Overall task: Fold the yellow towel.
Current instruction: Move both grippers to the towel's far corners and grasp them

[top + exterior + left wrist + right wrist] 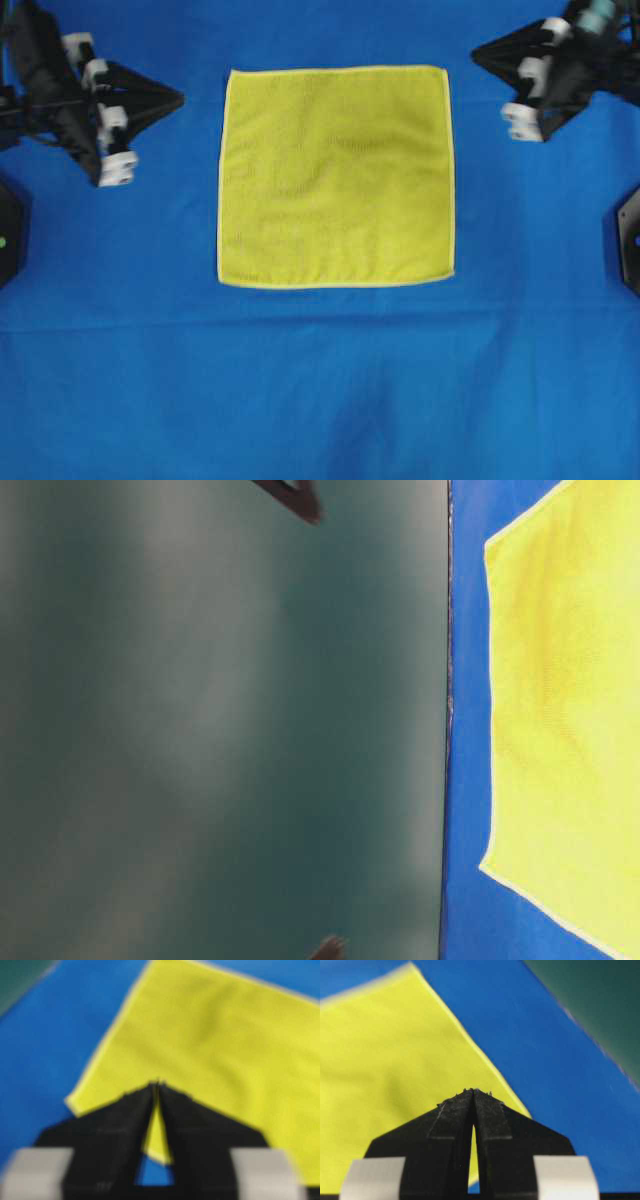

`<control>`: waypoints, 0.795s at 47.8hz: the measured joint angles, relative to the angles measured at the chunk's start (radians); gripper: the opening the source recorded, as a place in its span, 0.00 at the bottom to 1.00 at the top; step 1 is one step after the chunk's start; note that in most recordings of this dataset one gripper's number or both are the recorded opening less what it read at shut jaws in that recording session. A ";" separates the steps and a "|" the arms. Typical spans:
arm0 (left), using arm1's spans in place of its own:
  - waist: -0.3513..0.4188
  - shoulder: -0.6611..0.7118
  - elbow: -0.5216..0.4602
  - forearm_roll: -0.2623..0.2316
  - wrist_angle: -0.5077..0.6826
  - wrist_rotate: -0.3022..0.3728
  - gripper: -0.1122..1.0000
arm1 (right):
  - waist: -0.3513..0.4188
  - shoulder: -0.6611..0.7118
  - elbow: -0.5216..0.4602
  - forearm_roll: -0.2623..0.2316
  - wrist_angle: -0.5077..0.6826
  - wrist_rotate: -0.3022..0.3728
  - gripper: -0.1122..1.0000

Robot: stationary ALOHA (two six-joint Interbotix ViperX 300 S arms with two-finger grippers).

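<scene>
The yellow towel (336, 178) lies flat and spread out as a square on the blue cloth, in the upper middle of the overhead view. My left gripper (181, 98) hangs to the left of the towel's top left corner, clear of it, with its fingertips pressed together and nothing between them. My right gripper (475, 51) hangs off the top right corner, likewise shut and empty. In the left wrist view the towel (215, 1035) lies beyond the shut gripper (157, 1083). The right wrist view shows the towel (385, 1060) past its shut gripper (473, 1091). The table-level view catches the towel (570, 710) at its right side.
A blue cloth (320, 380) covers the whole table. Black arm bases sit at the left edge (10, 232) and the right edge (630, 236). A dark green surface (220, 720) fills most of the table-level view beyond the blue cloth's edge.
</scene>
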 measured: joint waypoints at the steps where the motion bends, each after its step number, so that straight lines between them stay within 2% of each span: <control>1: 0.011 0.025 -0.006 0.000 -0.008 0.000 0.36 | -0.006 0.031 -0.009 -0.005 0.000 -0.005 0.24; 8: 0.080 0.195 -0.055 0.000 -0.048 0.000 0.74 | -0.060 0.181 -0.057 -0.031 0.000 -0.002 0.61; 11: 0.103 0.267 -0.086 0.000 -0.063 0.000 0.83 | -0.069 0.245 -0.072 -0.041 0.000 0.000 0.63; 17: 0.144 0.390 -0.141 0.000 -0.080 0.000 0.78 | -0.091 0.351 -0.100 -0.054 -0.003 -0.003 0.58; 24: 0.175 0.526 -0.190 0.000 -0.104 0.000 0.77 | -0.097 0.462 -0.132 -0.061 -0.025 -0.003 0.59; 38: 0.186 0.687 -0.255 0.000 -0.146 0.005 0.75 | -0.126 0.569 -0.150 -0.064 -0.089 0.000 0.58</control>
